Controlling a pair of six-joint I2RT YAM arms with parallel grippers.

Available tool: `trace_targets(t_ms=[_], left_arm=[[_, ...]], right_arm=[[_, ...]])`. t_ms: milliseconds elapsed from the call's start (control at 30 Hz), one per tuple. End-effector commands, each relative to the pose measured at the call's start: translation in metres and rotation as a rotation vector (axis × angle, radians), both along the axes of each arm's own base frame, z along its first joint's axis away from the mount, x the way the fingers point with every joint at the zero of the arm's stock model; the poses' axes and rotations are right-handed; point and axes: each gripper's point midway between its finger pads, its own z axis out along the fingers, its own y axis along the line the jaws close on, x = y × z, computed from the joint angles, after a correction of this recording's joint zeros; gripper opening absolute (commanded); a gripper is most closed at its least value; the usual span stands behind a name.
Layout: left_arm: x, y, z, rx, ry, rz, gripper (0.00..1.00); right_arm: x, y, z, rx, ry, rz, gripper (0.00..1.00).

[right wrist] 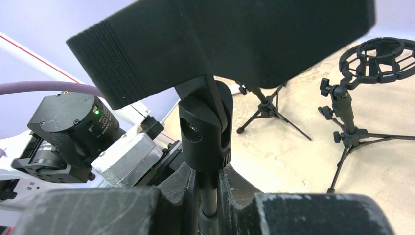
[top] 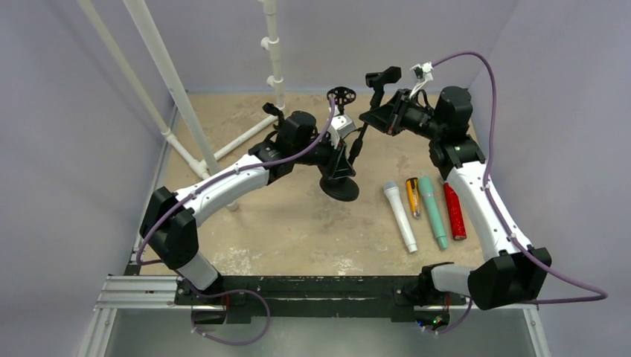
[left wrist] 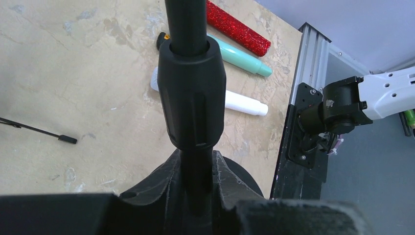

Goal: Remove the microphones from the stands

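On the tan desk [top: 298,230] stands one black microphone stand with a round base [top: 340,187]. The left hand [left wrist: 195,205] pinches its thick lower pole, and the right hand [right wrist: 210,196] is pressed onto the thin rod just under the black ribbed clip [top: 383,76], which looks empty. The microphones lie side by side on the desk near the right arm and look stiff, smooth and light, best taken mid-barrel; I count three: white mic [top: 399,217], teal mic [top: 432,210], red glitter mic [top: 454,210].
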Motion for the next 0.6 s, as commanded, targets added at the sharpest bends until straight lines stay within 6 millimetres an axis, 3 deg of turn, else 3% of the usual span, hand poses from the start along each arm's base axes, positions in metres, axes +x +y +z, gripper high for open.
trace_targets(t_ms=[0,133,233,400,567], left_arm=[[-0.009,-0.004,0.023,-0.057,-0.053,-0.039,0.0],[-0.008,0.0,0.032,-0.069,-0.067,-0.009,0.0],[-0.008,0.001,0.04,-0.079,-0.063,0.009,0.0],[-0.006,-0.001,0.042,-0.089,-0.049,0.025,0.0],[-0.004,0.002,0.041,-0.089,-0.057,0.046,0.0]], right_arm=[[-0.014,-0.002,0.042,0.041,-0.123,0.0,0.22],[-0.018,-0.005,0.025,0.005,-0.107,0.002,0.55],[-0.024,-0.002,0.007,-0.009,-0.082,0.027,0.68],[-0.032,0.008,-0.029,-0.064,-0.037,0.077,0.69],[-0.039,0.016,-0.053,-0.077,-0.015,0.121,0.57]])
